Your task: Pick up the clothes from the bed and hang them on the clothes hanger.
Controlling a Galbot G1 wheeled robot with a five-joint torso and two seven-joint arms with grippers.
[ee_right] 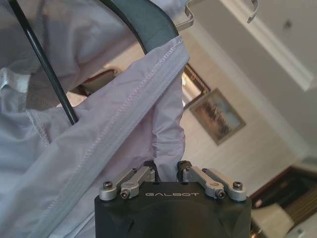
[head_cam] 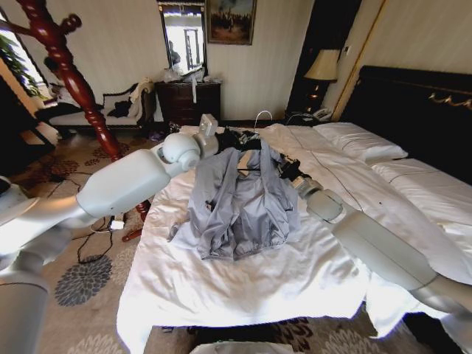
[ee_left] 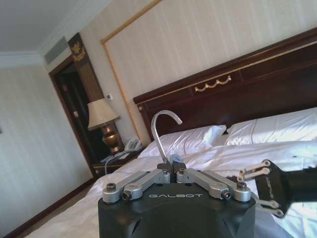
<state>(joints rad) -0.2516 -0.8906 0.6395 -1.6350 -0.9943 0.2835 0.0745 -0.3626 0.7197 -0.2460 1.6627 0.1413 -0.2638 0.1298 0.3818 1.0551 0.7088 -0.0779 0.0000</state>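
The light grey-blue clothes [head_cam: 240, 199] hang spread over the white bed [head_cam: 243, 295], draped on the black clothes hanger [ee_right: 143, 20]. My left gripper [head_cam: 234, 139] reaches in from the left and is shut at the base of the hanger's silver hook [ee_left: 157, 134], which stands upright above its fingers. My right gripper [head_cam: 282, 168] comes from the right side of the bed and is shut on a fold of the clothes' front edge [ee_right: 166, 124] just below the hanger's shoulder. In the left wrist view the right gripper [ee_left: 265, 191] sits close by.
A reddish-brown wooden coat stand [head_cam: 74, 81] rises at the left of the bed. Pillows [head_cam: 361, 140] and a black headboard [head_cam: 413, 103] lie at the right. A dresser [head_cam: 188, 99], a sofa [head_cam: 96, 110] and a bedside lamp [head_cam: 322, 66] stand along the far wall.
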